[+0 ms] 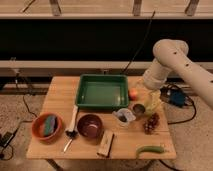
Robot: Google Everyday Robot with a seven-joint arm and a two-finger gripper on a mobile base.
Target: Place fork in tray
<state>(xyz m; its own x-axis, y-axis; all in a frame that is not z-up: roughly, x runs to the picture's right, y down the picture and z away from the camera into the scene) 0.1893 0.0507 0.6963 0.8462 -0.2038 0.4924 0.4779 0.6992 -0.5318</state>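
The fork (66, 145) is a small, slim, pale utensil lying near the table's front left edge, just in front of the dark head of a longer white-handled utensil (73, 119). The deep-green tray (85, 98) sits at the table's back centre with nothing in it. My gripper (153, 102) hangs open from the pale arm over the right side of the table, right of the tray and far from the fork, with nothing in it.
An orange bowl (39, 131) holding a sponge stands front left, beside a brown bowl (91, 125). A wooden block (105, 144), white cup (123, 116), small can (138, 108), peach (133, 93), grapes (151, 122) and a green vegetable (150, 149) crowd the right half.
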